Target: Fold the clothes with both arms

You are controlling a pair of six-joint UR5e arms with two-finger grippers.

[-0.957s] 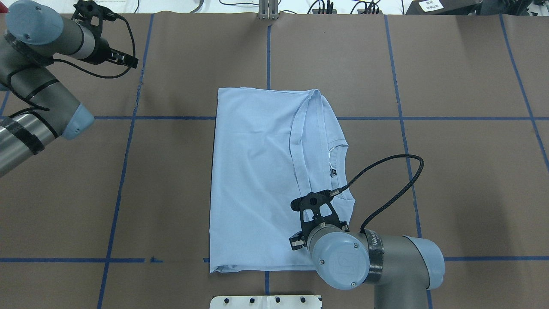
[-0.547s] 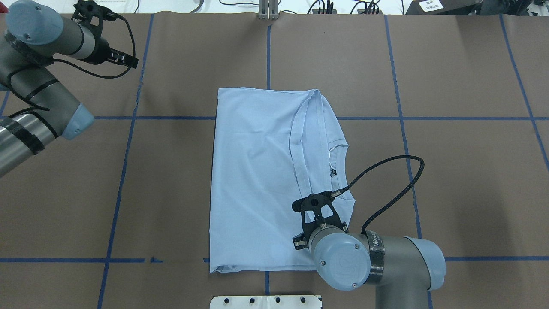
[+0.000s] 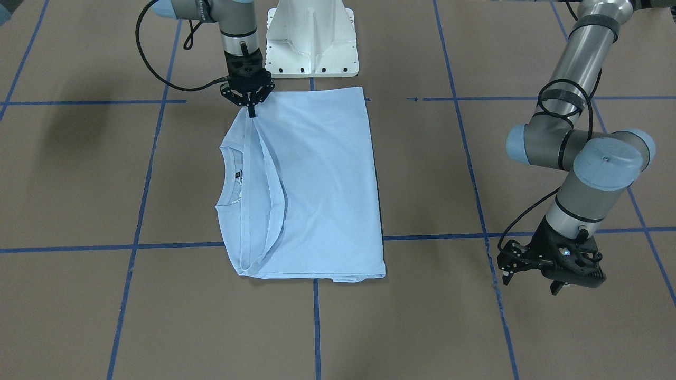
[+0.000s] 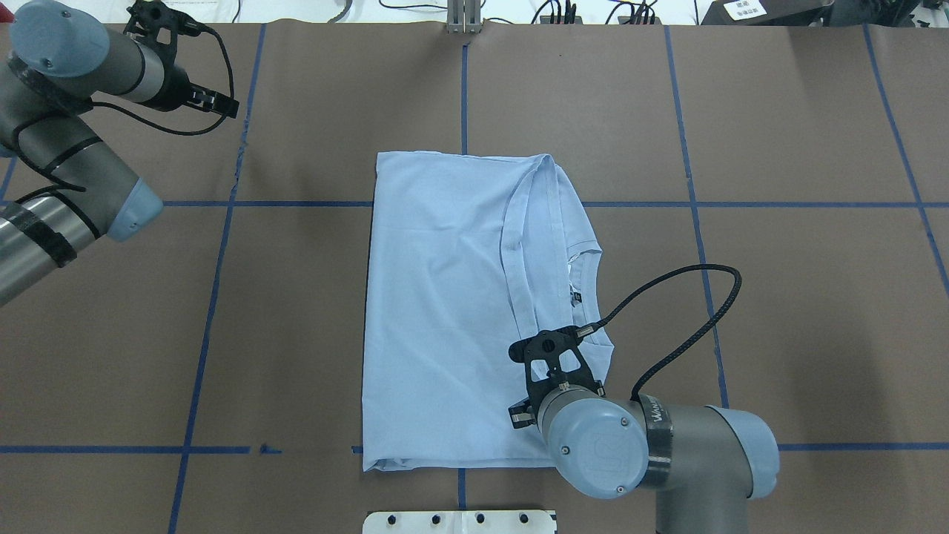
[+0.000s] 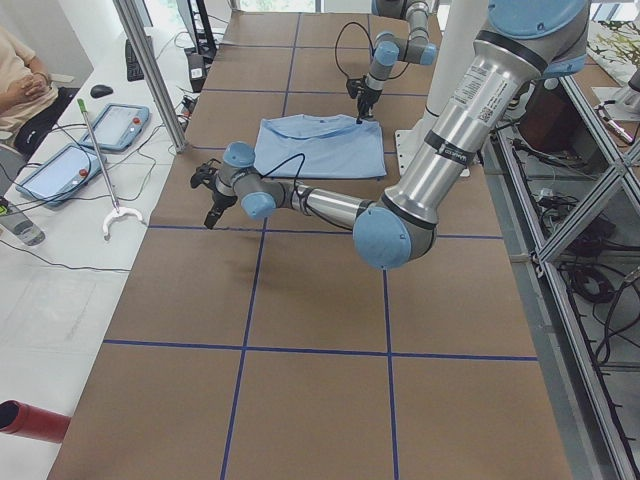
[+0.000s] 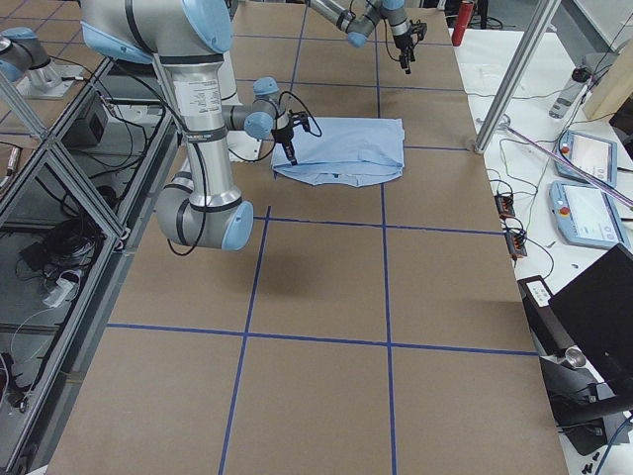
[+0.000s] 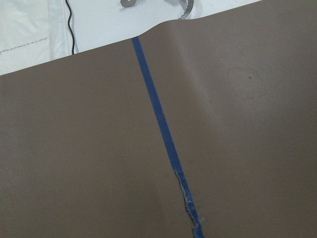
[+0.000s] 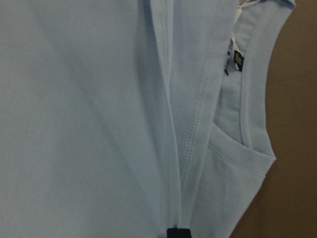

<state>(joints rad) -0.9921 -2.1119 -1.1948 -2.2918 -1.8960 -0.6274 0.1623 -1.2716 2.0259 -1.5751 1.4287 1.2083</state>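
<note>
The pale blue T-shirt (image 4: 445, 311) lies folded lengthwise mid-table, its ribbed collar (image 3: 228, 177) and black neck label (image 8: 237, 60) on the robot's right side. My right gripper (image 3: 252, 110) points straight down at the shirt's corner nearest the base, shut on the folded shoulder edge. One black fingertip (image 8: 178, 233) shows where the seams meet. In the overhead view the right arm's wrist (image 4: 593, 445) hides those fingers. My left gripper (image 3: 557, 282) hovers over bare brown table far off the shirt's other side. It is open.
The white pedestal base (image 3: 311, 37) stands just behind the shirt. Blue tape lines (image 4: 215, 297) grid the brown table cover, torn in one spot (image 7: 190, 208). Cables (image 4: 563, 11) run along the far edge. A person (image 5: 20, 70) and tablets (image 5: 120, 125) are beyond the table.
The right arm's wrist has shifted slightly to the right, its cable loop moving with it. The shirt and the left arm have not visibly moved.
</note>
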